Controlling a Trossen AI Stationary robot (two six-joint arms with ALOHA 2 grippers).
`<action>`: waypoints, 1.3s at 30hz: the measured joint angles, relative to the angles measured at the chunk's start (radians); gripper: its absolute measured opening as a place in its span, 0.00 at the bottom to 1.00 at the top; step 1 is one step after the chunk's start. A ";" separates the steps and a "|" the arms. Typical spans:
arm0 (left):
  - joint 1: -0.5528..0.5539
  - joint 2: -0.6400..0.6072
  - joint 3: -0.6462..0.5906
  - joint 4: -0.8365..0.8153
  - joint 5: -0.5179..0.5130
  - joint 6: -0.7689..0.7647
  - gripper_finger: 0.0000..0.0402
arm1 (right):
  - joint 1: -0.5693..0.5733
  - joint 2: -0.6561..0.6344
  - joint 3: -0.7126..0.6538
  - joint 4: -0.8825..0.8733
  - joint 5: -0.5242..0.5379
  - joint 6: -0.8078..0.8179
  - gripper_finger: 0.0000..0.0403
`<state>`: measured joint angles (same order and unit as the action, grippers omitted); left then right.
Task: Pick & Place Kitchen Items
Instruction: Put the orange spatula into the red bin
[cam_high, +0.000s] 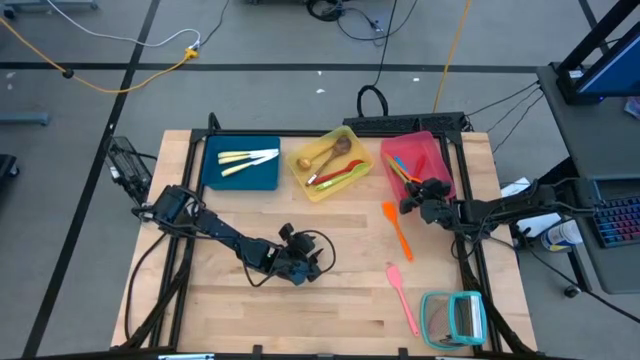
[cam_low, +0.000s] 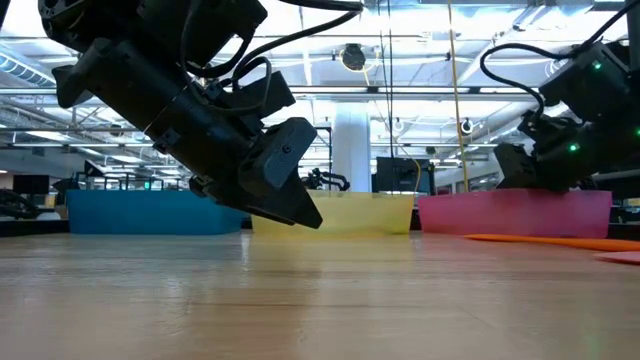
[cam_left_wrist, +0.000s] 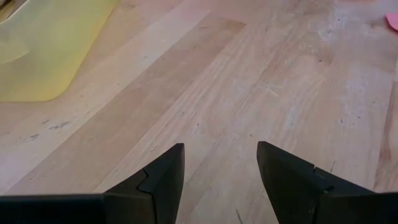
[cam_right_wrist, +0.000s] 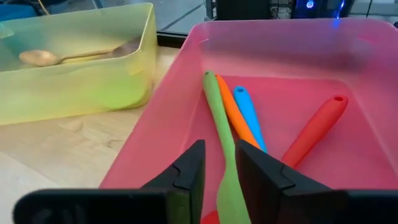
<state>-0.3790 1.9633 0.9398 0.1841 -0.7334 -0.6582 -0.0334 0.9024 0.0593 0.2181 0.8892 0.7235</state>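
- Pink tray (cam_high: 440, 150), upper right of the high view: holds green (cam_right_wrist: 219, 134), orange (cam_right_wrist: 233, 118), blue (cam_right_wrist: 249, 115) and red (cam_right_wrist: 314, 130) utensils.
- Right gripper (cam_high: 412, 198) at that tray's near edge, fingers around the green handle (grip looks narrow).
- Left gripper (cam_high: 318, 262) mid-table, jaws apart, empty.
- Orange spatula (cam_high: 397, 229) and pink spatula (cam_high: 402, 296) lie on the table, lower right.

Along the upper edge of your bench (cam_high: 230, 300) three trays sit in a row: the left tray (cam_high: 212, 178) holding cutlery (cam_high: 247, 160), the middle tray (cam_high: 352, 182) holding spoons (cam_high: 330, 157), the right tray (cam_high: 437, 150) holding spatulas (cam_right_wrist: 249, 121). Below the right tray, one spatula (cam_high: 397, 229) lies on the bench, another (cam_high: 402, 297) lower still. You'll find the rack (cam_high: 455, 318) at lower right.
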 joint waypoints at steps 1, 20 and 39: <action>0.000 0.000 0.000 0.000 0.000 0.000 0.52 | 0.000 0.000 0.000 0.010 0.003 -0.013 0.21; 0.000 0.000 0.000 0.000 0.000 -0.001 0.52 | 0.017 0.001 0.000 0.583 -0.417 -0.352 0.17; 0.007 0.000 0.000 0.001 -0.001 -0.001 0.52 | 0.514 0.074 0.195 0.542 -0.276 -0.588 0.06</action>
<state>-0.3716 1.9633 0.9398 0.1848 -0.7341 -0.6594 0.4811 0.9766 0.2539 0.7603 0.6128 0.1357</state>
